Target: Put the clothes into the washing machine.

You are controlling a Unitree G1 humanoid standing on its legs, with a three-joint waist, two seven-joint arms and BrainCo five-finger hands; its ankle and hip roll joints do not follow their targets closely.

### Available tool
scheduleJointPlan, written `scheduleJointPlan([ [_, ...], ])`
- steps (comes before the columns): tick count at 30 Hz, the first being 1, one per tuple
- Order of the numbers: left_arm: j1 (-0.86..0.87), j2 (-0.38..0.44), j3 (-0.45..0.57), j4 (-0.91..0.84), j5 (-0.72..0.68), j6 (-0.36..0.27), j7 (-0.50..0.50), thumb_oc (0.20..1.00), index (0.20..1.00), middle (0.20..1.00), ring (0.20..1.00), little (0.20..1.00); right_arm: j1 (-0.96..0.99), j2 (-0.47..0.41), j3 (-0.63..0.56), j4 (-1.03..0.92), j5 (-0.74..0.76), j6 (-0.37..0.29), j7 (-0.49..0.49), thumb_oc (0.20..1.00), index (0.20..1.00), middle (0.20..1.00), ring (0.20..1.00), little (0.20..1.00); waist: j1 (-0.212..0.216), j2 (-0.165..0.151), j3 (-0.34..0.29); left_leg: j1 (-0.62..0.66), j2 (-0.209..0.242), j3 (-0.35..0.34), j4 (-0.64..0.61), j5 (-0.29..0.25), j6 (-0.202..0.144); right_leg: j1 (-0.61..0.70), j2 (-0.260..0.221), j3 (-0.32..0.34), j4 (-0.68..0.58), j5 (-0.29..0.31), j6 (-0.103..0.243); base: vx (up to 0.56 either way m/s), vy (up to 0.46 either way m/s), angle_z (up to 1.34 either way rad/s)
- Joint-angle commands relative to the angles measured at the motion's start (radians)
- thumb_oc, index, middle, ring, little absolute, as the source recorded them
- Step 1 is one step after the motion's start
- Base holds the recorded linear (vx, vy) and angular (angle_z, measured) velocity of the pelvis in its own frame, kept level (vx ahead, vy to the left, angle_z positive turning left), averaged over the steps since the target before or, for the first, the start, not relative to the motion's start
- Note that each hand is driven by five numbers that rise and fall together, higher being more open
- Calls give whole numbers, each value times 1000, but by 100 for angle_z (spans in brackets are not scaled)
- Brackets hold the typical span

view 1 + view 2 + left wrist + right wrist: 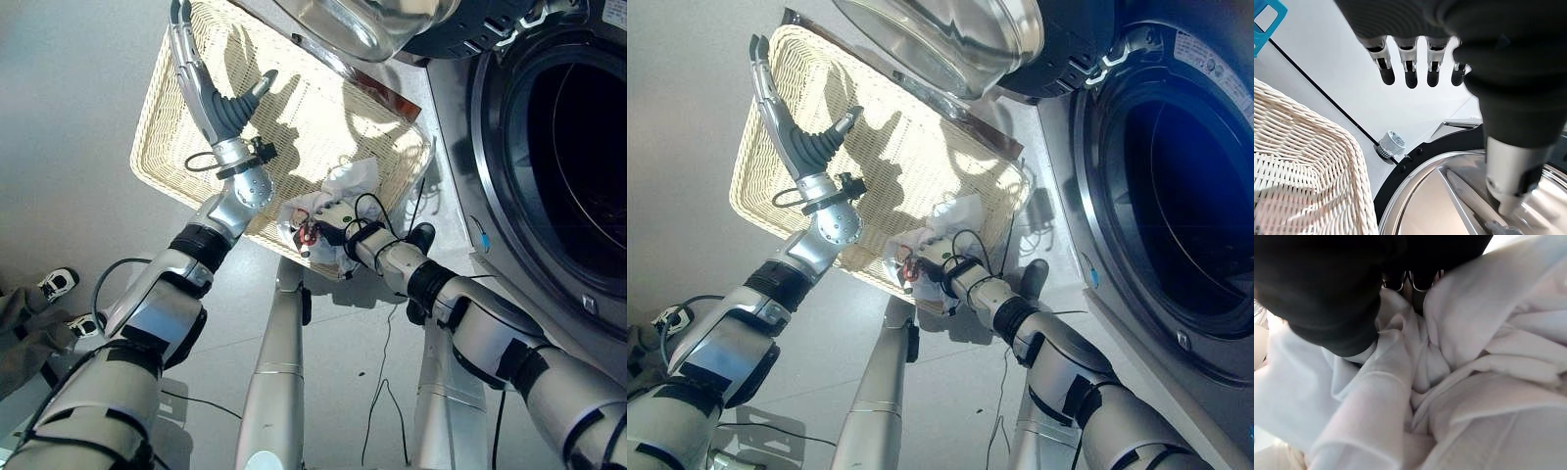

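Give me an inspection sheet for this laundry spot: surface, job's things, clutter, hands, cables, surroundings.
Surface: pale grey floor.
Job's things: white clothes bunched at the near corner of the wicker basket; washing machine beside it, drum dark, its glass door swung open over the basket's far edge.
Clutter: nothing seen.
Hands: left hand over the basket, fingers straight, holding nothing; right hand buried in the clothes, fingers hidden in the folds.
Cables: thin black cord on the floor at the machine's base.
Surroundings: small blue object on the floor.
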Motion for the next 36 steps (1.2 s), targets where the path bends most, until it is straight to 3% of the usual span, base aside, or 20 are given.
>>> scheduleJointPlan([
  [1, -54, -5, 92, -11, 8, -51, 4, 1000, 1000, 1000, 1000, 1000, 114, -23, -99, 98, 523, 21, 139, 200, 200, 200, 200, 200, -17, 59, -6, -31, -25, 71, 77, -36, 89, 51, 51, 3, -257, 227, 38, 0, 0, 0],
  [3, -47, 3, 107, -12, -2, -66, -23, 1000, 1000, 1000, 1000, 1000, 127, -12, -189, 92, 809, 17, 217, 200, 200, 200, 200, 200, -17, 59, -6, -27, -25, 71, 81, -37, 88, 55, 52, 5, -256, 226, 35, 0, 0, 0],
  [5, -45, 5, 109, -12, -6, -69, -31, 1000, 1000, 1000, 1000, 1000, 131, -11, -208, 95, 853, 14, 245, 200, 200, 200, 200, 200, -17, 58, -6, -26, -25, 71, 82, -38, 87, 56, 52, 6, -255, 226, 34, 0, 0, 0],
  [6, -36, 17, 128, -15, -42, -97, -98, 1000, 1000, 1000, 1000, 1000, 145, -16, -305, 86, 1174, -29, 373, 200, 200, 200, 200, 200, -17, 52, -6, -25, -28, 62, 97, -42, 86, 58, 53, 8, -247, 227, 34, 0, 0, 0],
  [7, -29, 18, 134, -15, -58, -105, -139, 1000, 1000, 1000, 1000, 1000, 153, -25, -337, 59, 1307, -37, 426, 200, 200, 200, 200, 200, -20, 48, -6, -22, -28, 61, 101, -43, 86, 61, 53, 8, -245, 227, 35, 29, -29, 3],
  [9, -13, 20, 138, -24, -54, -89, -173, 1000, 1000, 1000, 1000, 1000, 169, -42, -377, -16, 1500, -42, 495, 200, 200, 200, 200, 200, -26, 34, -6, -24, -25, 63, 104, -41, 82, 64, 54, 6, -247, 232, 37, 10, -16, 7],
  [13, 37, 27, 147, -39, -34, -66, -147, 1000, 1000, 1000, 1000, 1000, 210, -74, -425, -211, 1785, -15, 560, 200, 200, 200, 200, 200, -43, 11, -6, -20, -21, 69, 96, -39, 78, 72, 57, 0, -261, 236, 41, -1, -4, 1],
  [19, 87, 38, 159, -42, -32, -66, -118, 1000, 1000, 1000, 1000, 1000, 232, -119, -450, -351, 1989, -8, 622, 200, 200, 200, 200, 200, -57, 0, -6, -16, -15, 77, 83, -38, 72, 79, 53, -2, -279, 241, 46, -18, -6, -6],
  [26, 108, 76, 157, 22, -78, -64, -150, 1000, 1000, 1000, 1000, 1000, 207, -177, -498, -409, 2201, -22, 756, 200, 200, 200, 200, 200, -68, -2, -6, -4, -9, 87, 76, -40, 67, 93, 49, -6, -295, 241, 51, -6, -1, -1],
  [30, 110, 89, 155, 46, -82, -56, -166, 1000, 1000, 1000, 1000, 1000, 198, -198, -517, -419, 2246, -50, 784, 200, 200, 200, 200, 200, -72, -5, -6, 1, -6, 91, 76, -41, 65, 101, 49, -7, -300, 241, 53, 0, 0, 0],
  [36, 93, 129, 157, 148, -128, -55, -225, 1000, 1000, 1000, 1000, 1000, 144, -272, -594, -299, 2446, -89, 816, 200, 200, 200, 200, 200, -81, -11, -6, 13, 3, 100, 65, -45, 62, 118, 51, -11, -315, 238, 57, 0, 0, 0],
])
